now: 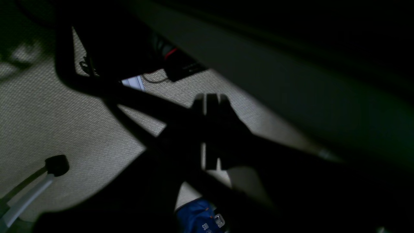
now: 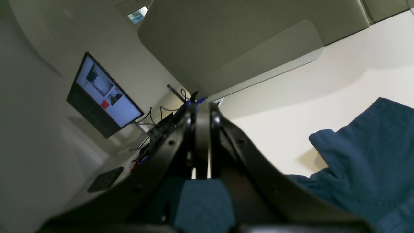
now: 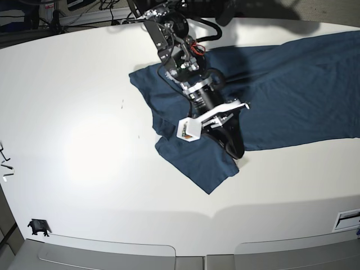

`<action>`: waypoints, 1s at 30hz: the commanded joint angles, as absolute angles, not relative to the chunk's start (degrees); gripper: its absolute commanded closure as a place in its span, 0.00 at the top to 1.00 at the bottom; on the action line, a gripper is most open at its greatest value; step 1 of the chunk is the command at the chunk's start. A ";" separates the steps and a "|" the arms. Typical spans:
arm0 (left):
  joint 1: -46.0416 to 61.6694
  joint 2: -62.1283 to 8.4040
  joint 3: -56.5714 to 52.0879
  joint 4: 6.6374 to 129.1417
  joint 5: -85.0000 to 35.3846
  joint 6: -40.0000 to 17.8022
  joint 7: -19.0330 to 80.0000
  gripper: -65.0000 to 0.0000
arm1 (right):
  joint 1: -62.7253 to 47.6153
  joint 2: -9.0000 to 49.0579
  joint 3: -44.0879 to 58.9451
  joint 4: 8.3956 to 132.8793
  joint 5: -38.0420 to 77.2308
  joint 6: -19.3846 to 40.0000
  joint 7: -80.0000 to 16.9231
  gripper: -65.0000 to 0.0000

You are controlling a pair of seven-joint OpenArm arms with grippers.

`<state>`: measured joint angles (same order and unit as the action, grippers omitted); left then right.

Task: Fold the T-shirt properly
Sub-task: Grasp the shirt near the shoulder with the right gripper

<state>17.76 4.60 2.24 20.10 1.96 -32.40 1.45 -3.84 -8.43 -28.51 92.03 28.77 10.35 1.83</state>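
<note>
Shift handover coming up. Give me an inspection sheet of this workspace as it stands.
Surface: white table, bare at left.
Job's things: dark navy-blue cotton T-shirt spread across the right, not neatly folded.
Clutter: small black clip at the near-left edge.
Grippers: right hand shut, raised above the shirt; left hand shut, over carpet.
Cables: loose wires beside the monitor.
Surroundings: beige carpet.

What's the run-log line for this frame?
right gripper: shut, raised above T-shirt | left gripper: shut, off table | shirt: spread, unfolded
</note>
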 commanded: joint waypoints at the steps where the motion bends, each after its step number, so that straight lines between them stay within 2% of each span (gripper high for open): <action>1: 18.26 5.37 2.35 20.21 1.96 -33.93 1.23 0.00 | -3.03 -9.00 -28.62 93.08 27.29 11.31 1.96 0.00; 7: 18.26 5.34 2.35 20.21 2.11 -33.93 1.23 0.00 | -3.05 -9.00 -28.53 93.10 20.01 11.29 -12.51 0.00; 19: 18.28 5.37 2.35 20.23 2.07 -33.93 1.21 0.00 | -3.05 -9.00 -28.36 93.08 10.61 11.20 -57.52 0.00; 24: 18.28 5.37 2.35 20.21 2.07 -33.93 1.21 0.00 | -2.94 -9.00 -28.36 93.10 10.55 12.05 -56.10 0.00; 30: 18.26 5.37 2.35 20.21 2.07 -33.93 1.23 0.00 | -1.15 -9.00 -28.36 93.10 7.42 27.00 -56.21 0.00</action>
<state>17.76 4.60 2.24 20.10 1.96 -32.38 1.48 -2.07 -8.29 -28.32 92.01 7.03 27.16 -57.36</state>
